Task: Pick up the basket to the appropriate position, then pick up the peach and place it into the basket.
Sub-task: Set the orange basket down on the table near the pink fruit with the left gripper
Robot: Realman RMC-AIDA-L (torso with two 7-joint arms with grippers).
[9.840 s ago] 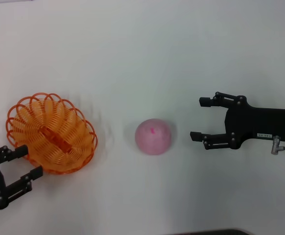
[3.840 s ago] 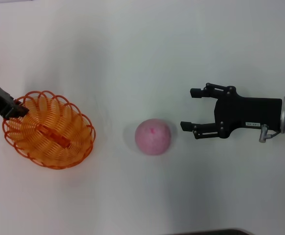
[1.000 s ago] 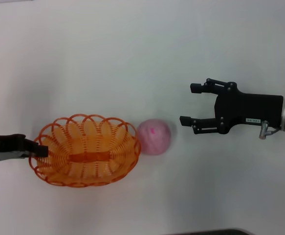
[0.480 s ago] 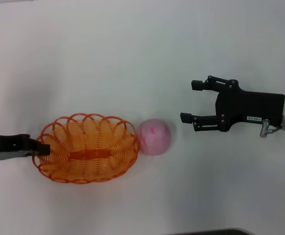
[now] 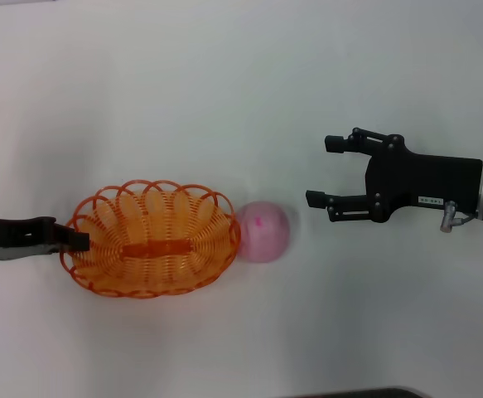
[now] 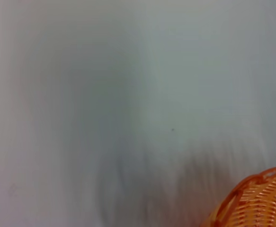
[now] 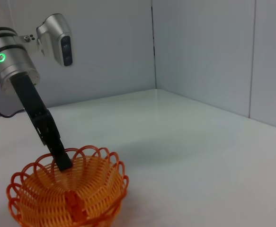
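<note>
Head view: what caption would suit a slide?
Left gripper holds the orange basket beside the peach; open right gripper waits.

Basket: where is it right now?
In the head view the basket sits left of centre on the white table, its right rim against the peach, with the left tool gripping its left rim.

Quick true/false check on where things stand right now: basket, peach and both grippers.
1. The left gripper is at the basket's rim. True.
2. The peach lies inside the basket. False: it sits on the table, against the basket's right end.
3. The right gripper is open and holds nothing. True.
4. The right gripper is clamped on the peach. False: it hovers apart, to the peach's right.
5. The basket is upside down. False: its opening faces up.
</note>
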